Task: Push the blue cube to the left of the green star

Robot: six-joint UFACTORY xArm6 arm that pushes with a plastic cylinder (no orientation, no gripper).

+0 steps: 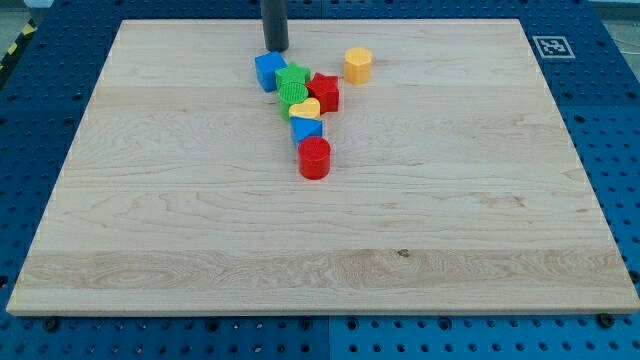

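Observation:
The blue cube (pixel 269 71) sits near the view's top centre of the wooden board (pixel 150 200). It touches the left side of a green block (pixel 291 76), and a second ribbed green block (pixel 294 96) lies just below; I cannot tell which is the star. My tip (pixel 276 48) stands just above the blue cube, at its top right corner, touching or nearly touching it.
A red star-like block (pixel 324 92), a yellow heart (pixel 306 108), a blue block (pixel 305 128) and a red cylinder (pixel 314 158) cluster below and right of the green blocks. A yellow hexagonal block (pixel 358 65) stands apart to the right.

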